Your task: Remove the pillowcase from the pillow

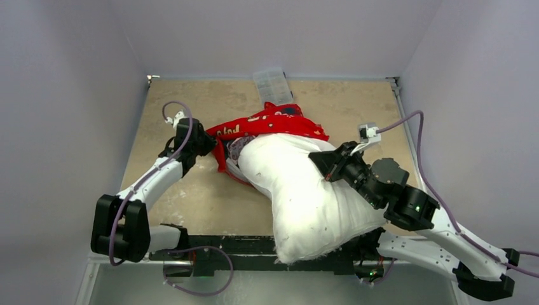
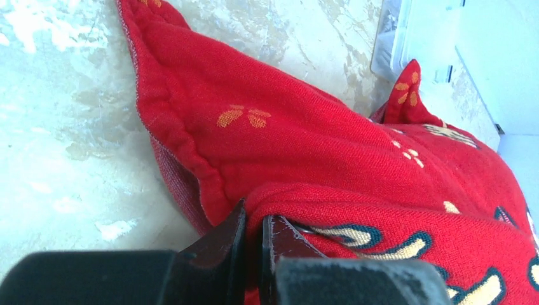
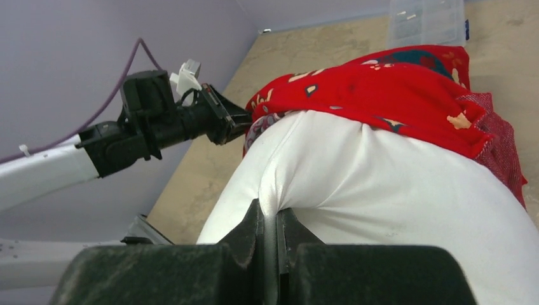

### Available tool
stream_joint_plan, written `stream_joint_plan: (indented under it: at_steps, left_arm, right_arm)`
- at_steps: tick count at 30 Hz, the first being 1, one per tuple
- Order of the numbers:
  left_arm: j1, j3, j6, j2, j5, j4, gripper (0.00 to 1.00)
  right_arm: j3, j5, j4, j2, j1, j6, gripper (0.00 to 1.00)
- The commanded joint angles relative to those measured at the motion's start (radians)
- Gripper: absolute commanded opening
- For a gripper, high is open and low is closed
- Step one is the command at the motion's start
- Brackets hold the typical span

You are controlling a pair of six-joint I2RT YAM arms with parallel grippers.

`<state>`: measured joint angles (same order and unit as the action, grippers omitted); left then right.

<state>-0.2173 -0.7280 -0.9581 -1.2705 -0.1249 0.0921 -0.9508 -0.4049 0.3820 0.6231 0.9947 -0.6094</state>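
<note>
While the pillowcase (image 1: 273,122) is covering only the far end of the pillow (image 1: 311,203), both claws are gripping.
The left gripper (image 2: 254,223) is clenching a fold of red cloth beside a seamed edge; the right gripper (image 3: 270,215) is pinching a pucker of the white cushion, which is held up above the table (image 1: 191,203) toward its near edge. Doing this well probably means pulling apart along the pillow's length, the left drawing the cover away while the right is anchoring the cushion.
</note>
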Motion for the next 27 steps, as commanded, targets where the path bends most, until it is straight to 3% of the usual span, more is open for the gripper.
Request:
stream_joint_plan:
  at_steps: [1, 4, 11, 19, 22, 27]
  left_arm:
    - [0.094, -0.07, 0.083, -0.046, -0.083, 0.028, 0.0]
    - [0.093, -0.096, 0.132, -0.004, -0.003, 0.042, 0.04]
    - [0.093, -0.195, 0.261, 0.163, 0.025, 0.231, 0.41]
    - [0.093, -0.26, 0.337, 0.281, 0.067, 0.395, 0.72]
    - [0.093, -0.263, 0.352, 0.313, 0.073, 0.438, 0.81]
    - [0.093, -0.265, 0.373, 0.343, 0.116, 0.488, 0.91]
  right_arm:
    - [-0.026, 0.013, -0.362, -0.019, -0.007, 0.046, 0.0]
    - [0.031, 0.078, -0.459, 0.049, -0.007, 0.042, 0.0]
    - [0.118, 0.357, -0.773, 0.306, -0.006, 0.048, 0.0]
    - [0.03, 0.6, -0.872, 0.649, 0.012, 0.085, 0.0]
    - [-0.008, 0.585, -0.844, 0.7, 0.045, 0.115, 0.17]
    - [-0.056, 0.402, -0.678, 0.708, 0.044, 0.105, 0.62]
